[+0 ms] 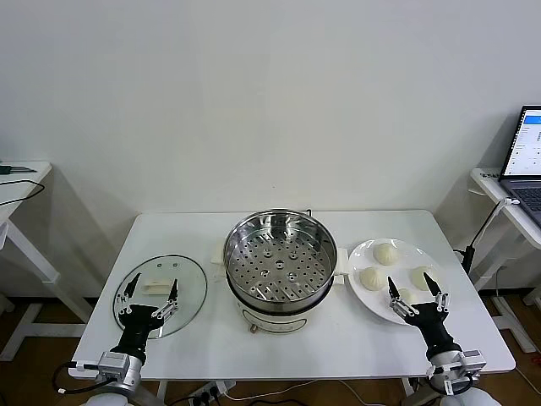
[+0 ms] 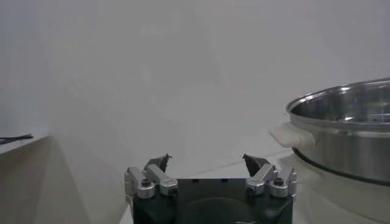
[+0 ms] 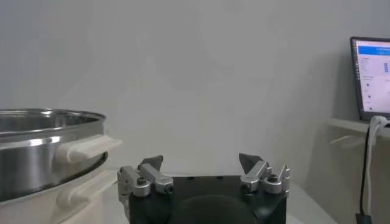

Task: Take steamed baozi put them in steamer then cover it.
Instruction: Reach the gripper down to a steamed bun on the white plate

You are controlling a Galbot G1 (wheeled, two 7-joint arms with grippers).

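Nearest the robot, the left gripper (image 1: 150, 295) is being held well above the table's (image 1: 279, 355) front left edge, its fingers spread wide above the cover (image 1: 161, 296), a clear glass lid with a cream handle lying flat on the left. The right gripper (image 1: 414, 292) is being held likewise at the front right, its fingers parted and nothing between them, over the near rim of the white plate (image 1: 363, 254). Four pale, pleated steamed baozi (image 1: 386, 251) are being carried on that plate. Between lid and plate, the shiny steamer (image 1: 281, 260) is being shown uncovered at the centre, its perforated tray bare. Farther right, a laptop (image 1: 526, 161) is being displayed on a side desk.
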